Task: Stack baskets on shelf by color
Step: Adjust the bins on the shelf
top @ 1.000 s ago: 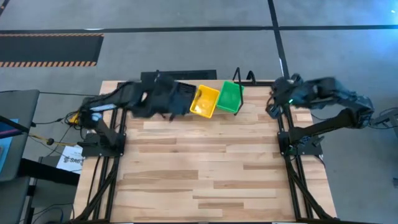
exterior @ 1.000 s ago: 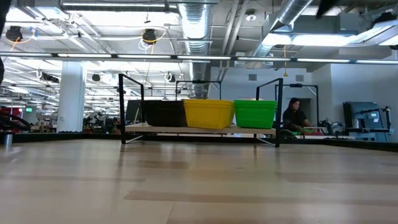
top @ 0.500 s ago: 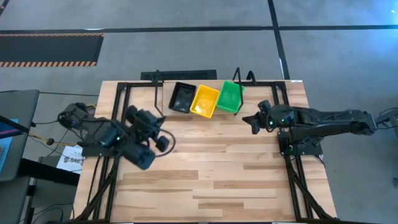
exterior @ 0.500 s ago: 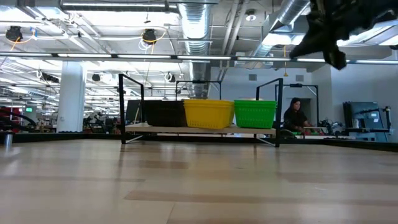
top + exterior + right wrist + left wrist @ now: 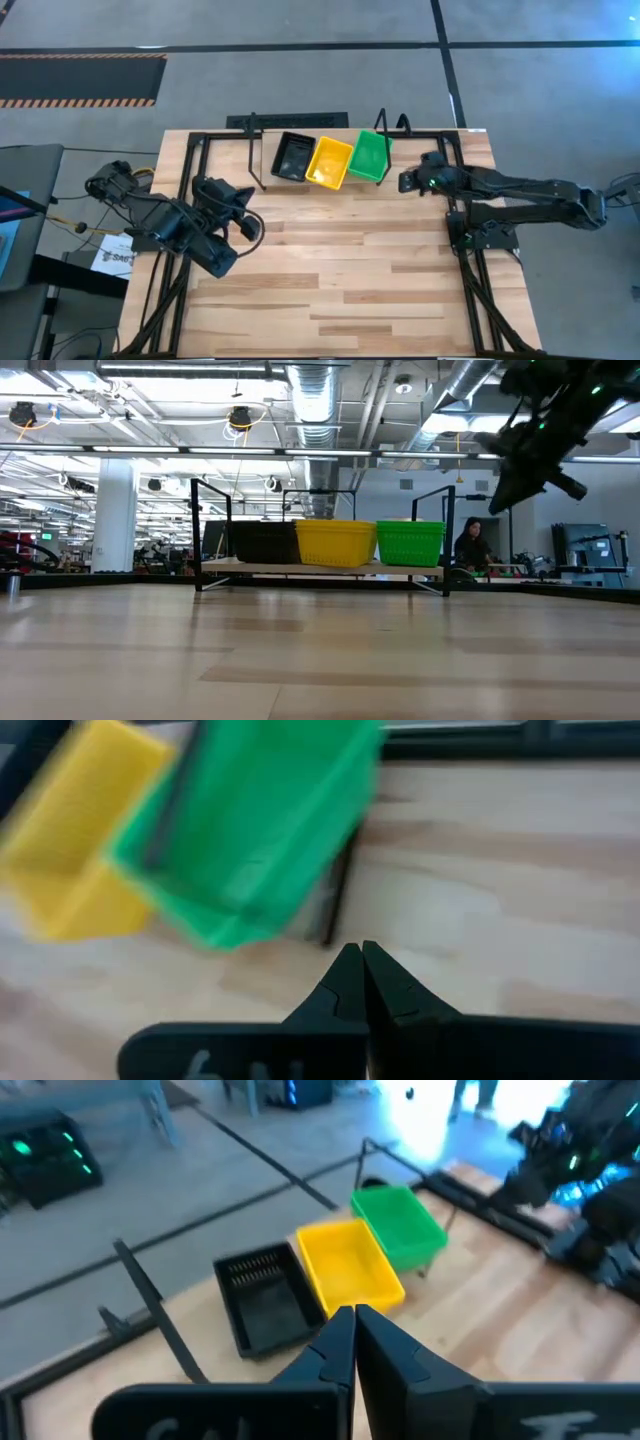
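Observation:
A black basket point(image 5: 294, 157), a yellow basket point(image 5: 330, 162) and a green basket point(image 5: 370, 156) stand side by side on the shelf point(image 5: 256, 150) at the table's far edge. In the low view they rest bottom-down on its pale board point(image 5: 320, 567): black point(image 5: 262, 542), yellow point(image 5: 335, 543), green point(image 5: 410, 543). My left gripper point(image 5: 252, 218) is shut and empty, left of and nearer than the shelf, and its wrist view looks toward all three baskets point(image 5: 347, 1265). My right gripper point(image 5: 403, 182) is shut and empty, just right of the green basket point(image 5: 260, 830).
The black table frame's rails point(image 5: 190, 160) run along both sides, by each arm's base. Bare wooden tabletop point(image 5: 340, 270) spreads from the shelf to the near edge. In the low view my right arm point(image 5: 545, 430) hangs at the upper right, and a person point(image 5: 470, 545) sits far behind the table.
My left arm has drawn back from over the black basket on the shelf toward the table's near-left side. My right arm has unfolded, and its gripper has come in from the right edge toward the green basket. The baskets have stayed put.

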Robot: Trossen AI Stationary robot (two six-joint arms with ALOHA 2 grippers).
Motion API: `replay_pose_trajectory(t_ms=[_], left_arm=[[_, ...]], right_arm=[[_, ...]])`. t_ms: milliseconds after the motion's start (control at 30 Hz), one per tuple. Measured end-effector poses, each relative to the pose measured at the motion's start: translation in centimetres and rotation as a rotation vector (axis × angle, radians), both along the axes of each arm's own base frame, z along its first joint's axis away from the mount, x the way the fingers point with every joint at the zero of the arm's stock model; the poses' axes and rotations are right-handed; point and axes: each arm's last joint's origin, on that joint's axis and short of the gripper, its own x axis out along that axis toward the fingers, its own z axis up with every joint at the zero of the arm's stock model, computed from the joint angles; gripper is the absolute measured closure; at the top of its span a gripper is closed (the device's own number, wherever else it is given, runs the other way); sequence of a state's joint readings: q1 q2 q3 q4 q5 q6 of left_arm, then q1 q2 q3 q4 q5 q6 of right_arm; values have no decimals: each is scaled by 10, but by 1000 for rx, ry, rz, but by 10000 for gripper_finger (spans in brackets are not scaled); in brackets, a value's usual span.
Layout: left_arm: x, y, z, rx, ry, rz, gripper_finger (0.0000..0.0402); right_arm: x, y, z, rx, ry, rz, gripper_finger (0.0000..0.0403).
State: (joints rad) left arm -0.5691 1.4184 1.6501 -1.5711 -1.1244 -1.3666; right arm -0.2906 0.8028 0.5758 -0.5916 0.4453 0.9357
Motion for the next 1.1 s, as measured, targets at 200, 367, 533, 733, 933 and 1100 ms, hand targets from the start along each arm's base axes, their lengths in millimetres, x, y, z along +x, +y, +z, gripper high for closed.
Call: replay_pose_trajectory(t_ms=[200,367,533,733,933,1100], left_arm=[[3,8,2,79,-24,45,401],[6,15,2,75,-26,77,401],[8,19,3,82,-28,101,401],[9,24,3,120,12,102,401],[10,30,4,134,33,113,401],[7,31,6,135,39,108,401]], right_arm=[[2,-41,-10,2,99,23,403],[2,-81,-9,-33,-18,76,403],[-2,-106,-21,35,-66,103,403],[5,-115,-38,93,-45,125,403],[20,-123,-32,38,-125,128,403],[28,-131,-16,-8,-154,138,403]])
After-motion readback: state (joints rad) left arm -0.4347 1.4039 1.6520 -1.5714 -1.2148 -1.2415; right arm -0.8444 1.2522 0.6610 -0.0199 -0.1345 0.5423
